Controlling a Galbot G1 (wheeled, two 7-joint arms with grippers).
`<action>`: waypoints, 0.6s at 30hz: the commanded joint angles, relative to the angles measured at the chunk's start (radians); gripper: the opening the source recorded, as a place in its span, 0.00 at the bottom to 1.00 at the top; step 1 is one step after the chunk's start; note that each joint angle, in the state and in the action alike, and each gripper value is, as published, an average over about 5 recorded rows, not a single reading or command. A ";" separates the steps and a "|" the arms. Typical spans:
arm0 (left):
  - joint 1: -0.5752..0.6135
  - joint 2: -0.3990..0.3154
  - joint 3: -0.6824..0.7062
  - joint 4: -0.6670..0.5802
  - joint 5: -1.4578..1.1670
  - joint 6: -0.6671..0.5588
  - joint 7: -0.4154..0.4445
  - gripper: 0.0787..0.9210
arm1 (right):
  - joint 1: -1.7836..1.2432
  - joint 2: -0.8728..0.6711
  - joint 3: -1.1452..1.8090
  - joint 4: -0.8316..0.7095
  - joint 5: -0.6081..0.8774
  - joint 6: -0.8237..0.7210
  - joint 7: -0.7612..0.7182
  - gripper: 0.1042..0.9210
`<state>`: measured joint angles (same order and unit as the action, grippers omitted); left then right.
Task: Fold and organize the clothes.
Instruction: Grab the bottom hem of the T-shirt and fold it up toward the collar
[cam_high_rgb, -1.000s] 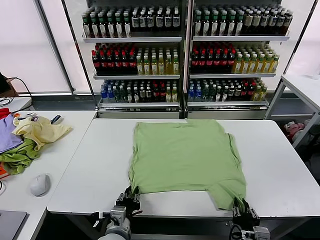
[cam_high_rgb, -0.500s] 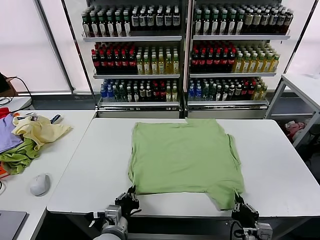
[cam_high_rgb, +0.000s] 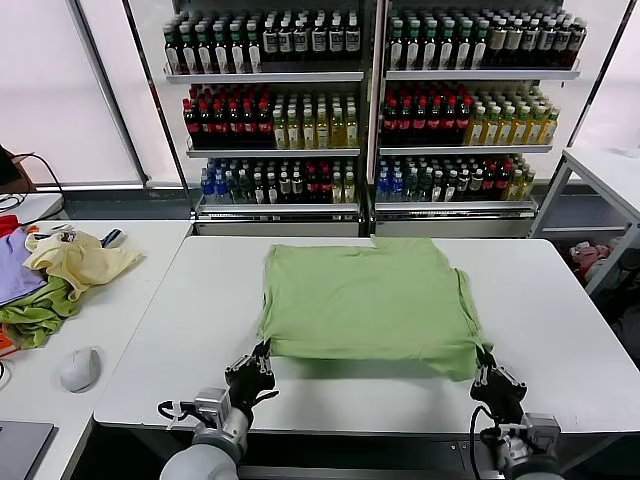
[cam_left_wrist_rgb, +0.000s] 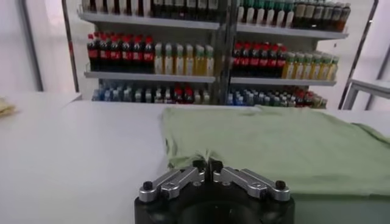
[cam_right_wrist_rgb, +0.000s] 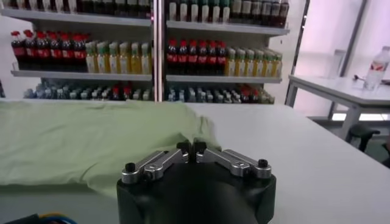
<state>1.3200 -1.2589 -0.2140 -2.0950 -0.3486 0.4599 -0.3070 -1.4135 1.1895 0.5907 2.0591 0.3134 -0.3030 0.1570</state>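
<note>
On white tabletop (cam_high_rgb: 150, 330), sage-green polo shirt (cam_high_rgb: 365, 295) lies with near edge lifted, print side down. Left end effector (cam_high_rgb: 252, 371) pinched on near-left hem corner, right end effector (cam_high_rgb: 492, 381) pinched on near-right corner; both corners gripped, likely to carry hem toward collar for fold.

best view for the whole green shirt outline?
Head view: the green shirt lies entirely in frame, all edges visible, with the left gripper and right gripper at its near corners. Each wrist view shows only the near edge and a foreshortened stretch.
</note>
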 joint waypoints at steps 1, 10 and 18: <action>-0.177 0.022 0.022 0.147 -0.012 0.015 -0.007 0.04 | 0.154 -0.043 -0.011 -0.100 0.007 0.000 0.000 0.03; -0.277 0.008 0.073 0.284 0.032 0.024 -0.009 0.04 | 0.271 -0.069 -0.066 -0.245 -0.017 -0.015 -0.012 0.03; -0.339 -0.012 0.109 0.391 0.122 0.023 -0.008 0.04 | 0.326 -0.051 -0.101 -0.326 -0.049 -0.018 -0.020 0.03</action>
<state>1.0925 -1.2659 -0.1461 -1.8624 -0.3092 0.4784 -0.3119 -1.1558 1.1511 0.5058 1.8098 0.2717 -0.3213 0.1341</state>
